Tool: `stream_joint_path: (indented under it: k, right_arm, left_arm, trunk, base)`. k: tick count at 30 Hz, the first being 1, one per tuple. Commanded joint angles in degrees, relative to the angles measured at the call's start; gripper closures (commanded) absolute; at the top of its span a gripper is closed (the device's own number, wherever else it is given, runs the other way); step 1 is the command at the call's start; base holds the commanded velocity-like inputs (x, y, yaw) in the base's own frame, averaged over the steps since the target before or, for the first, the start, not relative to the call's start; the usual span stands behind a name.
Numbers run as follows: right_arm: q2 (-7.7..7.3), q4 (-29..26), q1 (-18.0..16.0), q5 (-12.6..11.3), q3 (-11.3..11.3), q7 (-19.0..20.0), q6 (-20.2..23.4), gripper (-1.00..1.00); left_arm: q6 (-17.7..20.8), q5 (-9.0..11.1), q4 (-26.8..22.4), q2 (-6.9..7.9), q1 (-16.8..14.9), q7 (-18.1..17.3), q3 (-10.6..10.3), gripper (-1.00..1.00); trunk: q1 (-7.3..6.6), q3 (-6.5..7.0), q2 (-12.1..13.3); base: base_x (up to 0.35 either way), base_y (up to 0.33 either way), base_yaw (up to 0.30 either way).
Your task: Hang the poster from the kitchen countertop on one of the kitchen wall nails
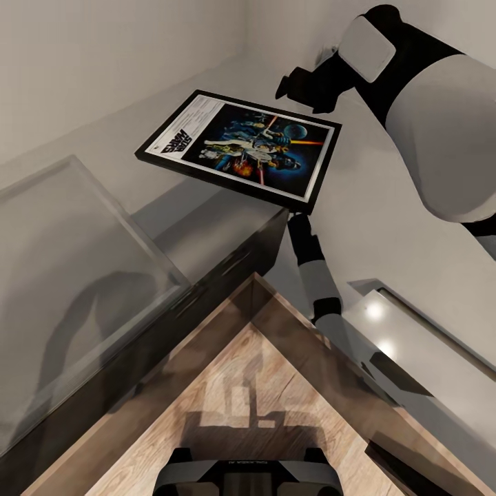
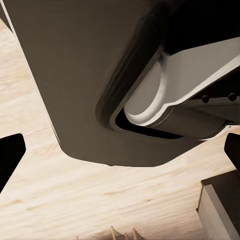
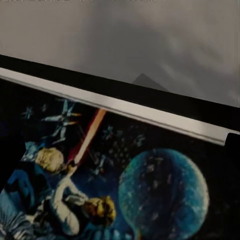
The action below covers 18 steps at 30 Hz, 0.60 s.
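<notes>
On the pale kitchen countertop point(image 1: 83, 138), the poster point(image 1: 241, 148) lies flat, with the open, empty right gripper near its far edge (left fingers point(image 2: 10, 157) spread, empty), so it should be gripped, then rise level toward the wall.

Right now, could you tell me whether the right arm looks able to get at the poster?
Probably yes: the right tool is already at the far edge of the poster, which lies on the kitchen countertop with nothing between them; the right wrist view shows its artwork close up.
</notes>
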Motion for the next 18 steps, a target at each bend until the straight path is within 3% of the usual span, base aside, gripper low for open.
stream_joint_path:
  k: [1,18]
  right_arm:
    - [0.02,-0.11,0.0,-0.55,-0.13,-0.56,0.19,-1.0]
    - [-0.6,-0.42,-0.04,-0.56,0.02,-0.78,0.42,-1.0]
  left_arm:
    - [0.01,0.17,-0.05,-0.01,0.03,-0.24,0.08,-1.0]
    - [0.01,0.17,-0.05,0.02,0.05,-0.3,0.09,-1.0]
  trunk:
    - [0.01,-0.02,-0.02]
    - [0.01,-0.02,-0.02]
  base:
    - [0.0,0.0,0.0]
    - [0.0,0.0,0.0]
